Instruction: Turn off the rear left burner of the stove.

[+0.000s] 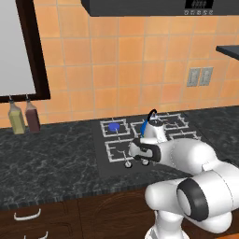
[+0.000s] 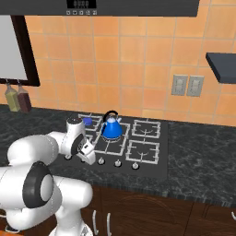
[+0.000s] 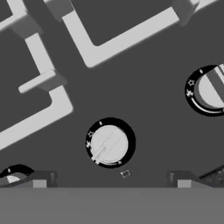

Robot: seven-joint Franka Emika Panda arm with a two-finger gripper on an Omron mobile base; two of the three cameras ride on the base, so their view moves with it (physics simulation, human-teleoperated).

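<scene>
Two dark fingertips [image 3: 40, 179] of the gripper [image 3: 109, 179] are seen spread apart, nothing held, over a small round silver knob [image 3: 108, 144] on the flat black glass stove [image 3: 144, 65], while pale grate bars sit upper left, so with neighbouring knobs so near, the wrong one could easily get turned.

A flat black glass stove [image 2: 156, 156] sits in the dark speckled counter [image 2: 203, 161], a blue round kettle [image 2: 112, 128] on its middle grate. The rear left burner [image 2: 87, 121] shows a bright-blue disc — just behind the white arm's wrist [image 2: 75, 138], which hangs over the silver knobs [image 2: 117, 163].

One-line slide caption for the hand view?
Gripper poised open above a silver stove knob, another knob to its right and pale-grey grate bars crossing the black cooktop.
</scene>
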